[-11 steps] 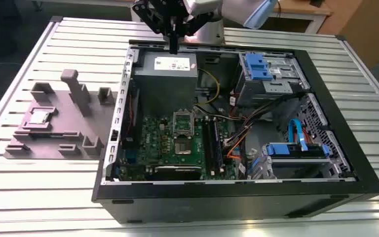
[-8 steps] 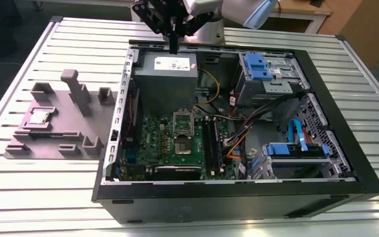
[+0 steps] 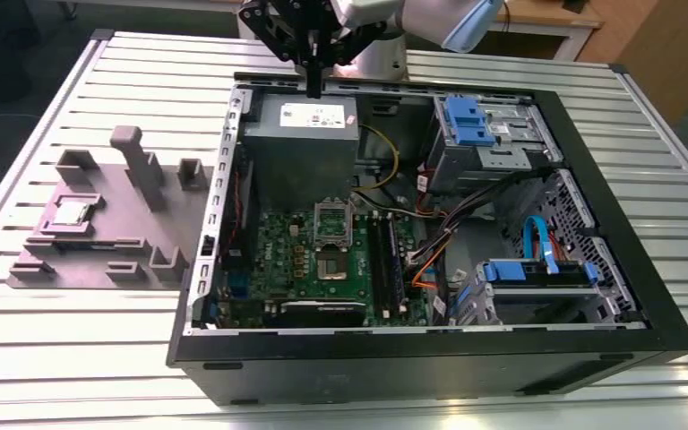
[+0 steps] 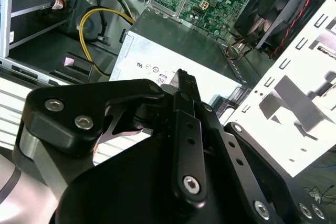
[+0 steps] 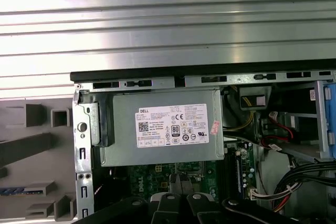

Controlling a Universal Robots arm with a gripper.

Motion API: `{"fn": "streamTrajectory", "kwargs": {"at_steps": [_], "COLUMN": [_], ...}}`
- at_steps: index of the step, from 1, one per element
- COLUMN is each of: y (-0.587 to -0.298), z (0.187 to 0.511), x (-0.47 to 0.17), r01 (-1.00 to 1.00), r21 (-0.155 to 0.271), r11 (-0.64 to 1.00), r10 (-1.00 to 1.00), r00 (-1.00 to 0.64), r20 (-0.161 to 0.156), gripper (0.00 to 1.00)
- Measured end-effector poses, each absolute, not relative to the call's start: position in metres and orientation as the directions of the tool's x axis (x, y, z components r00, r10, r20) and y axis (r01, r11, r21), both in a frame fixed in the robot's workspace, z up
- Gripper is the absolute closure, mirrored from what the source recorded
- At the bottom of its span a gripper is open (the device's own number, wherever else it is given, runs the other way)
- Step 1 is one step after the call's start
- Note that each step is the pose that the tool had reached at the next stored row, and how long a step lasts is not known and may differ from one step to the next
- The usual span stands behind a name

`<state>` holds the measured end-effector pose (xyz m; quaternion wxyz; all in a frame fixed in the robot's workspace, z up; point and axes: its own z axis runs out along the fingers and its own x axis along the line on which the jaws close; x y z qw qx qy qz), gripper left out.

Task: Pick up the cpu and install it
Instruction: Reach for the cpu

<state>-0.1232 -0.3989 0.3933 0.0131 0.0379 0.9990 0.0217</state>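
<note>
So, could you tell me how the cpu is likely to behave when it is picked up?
The cpu looks flat, metal-topped and rigid, so it probably won't flex. Being thin and nested in the grey fixture, it likely offers little edge to grip. Rolling seems unlikely.

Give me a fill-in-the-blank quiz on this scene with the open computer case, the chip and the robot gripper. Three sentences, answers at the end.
1. The small square silvery cpu lies on a purplish-grey fixture block, to the exterior view's ____ of the open black computer case.
2. The black gripper hangs over the grey metal box that bears a ____ label.
3. The circuit board inside the case is ____ in colour.
Missing words: left; white; green.
</note>
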Motion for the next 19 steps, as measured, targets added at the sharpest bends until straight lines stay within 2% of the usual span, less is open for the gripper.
{"fn": "streamTrajectory", "kwargs": {"at_steps": [19], "y": [-0.3989], "z": [0.3933], "x": [-0.13], "r01": [0.075], "r21": [0.044], "r11": [0.996], "r10": [0.076], "r00": [-0.997], "r20": [-0.024], "gripper": [0.9]}}
